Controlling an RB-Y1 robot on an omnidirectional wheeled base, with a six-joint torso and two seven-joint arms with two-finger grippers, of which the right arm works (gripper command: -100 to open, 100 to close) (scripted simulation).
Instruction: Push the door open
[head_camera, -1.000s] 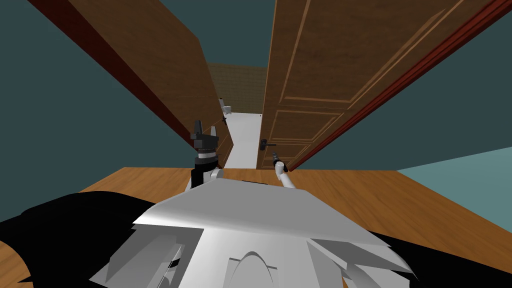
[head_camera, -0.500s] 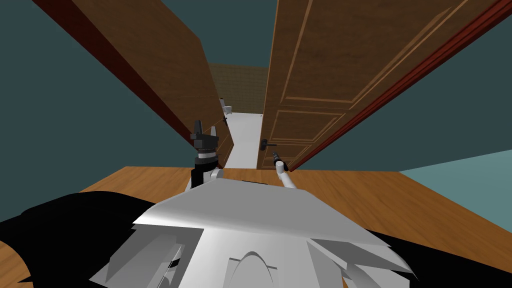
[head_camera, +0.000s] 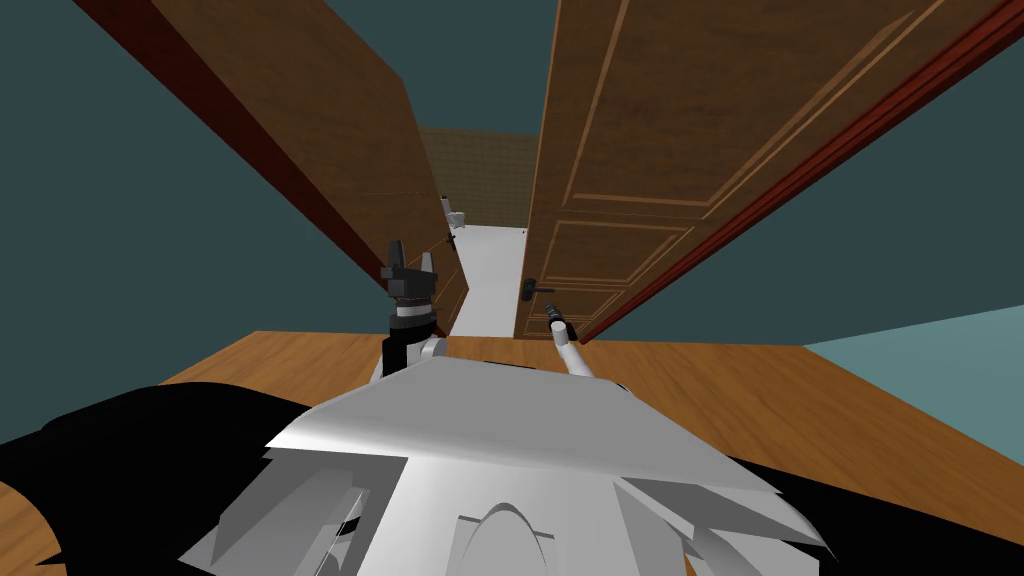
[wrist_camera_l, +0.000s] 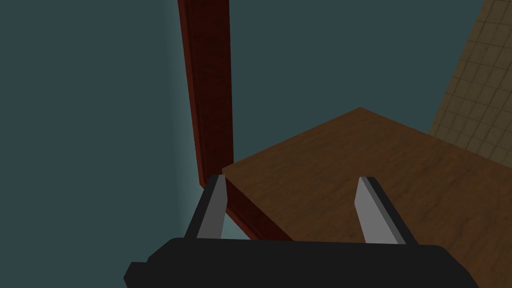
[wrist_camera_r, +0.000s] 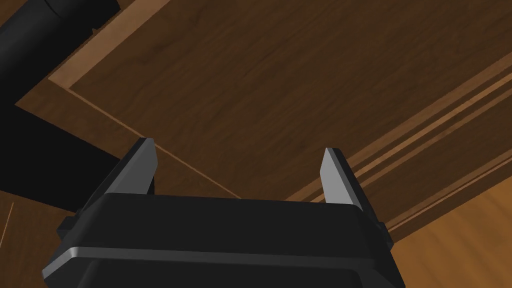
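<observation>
Teal walls (head_camera: 120, 250); wooden floor (head_camera: 800, 400); beyond, white floor (head_camera: 490, 270) and tiled wall (head_camera: 480, 175).

Against the pictures of a second ago, the room in the head view is shifted slightly, which is read as a small move of the camera. The free edge of the brown panelled door (head_camera: 620, 150) and the top corner of the brown leaf on the left (head_camera: 330, 130) are both drawn a little further right. The right gripper (wrist_camera_r: 238, 146) is carried a touch nearer the door's lower panel.

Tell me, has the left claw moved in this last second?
No. The left gripper sits where it was, same gap from the door handle.
</observation>
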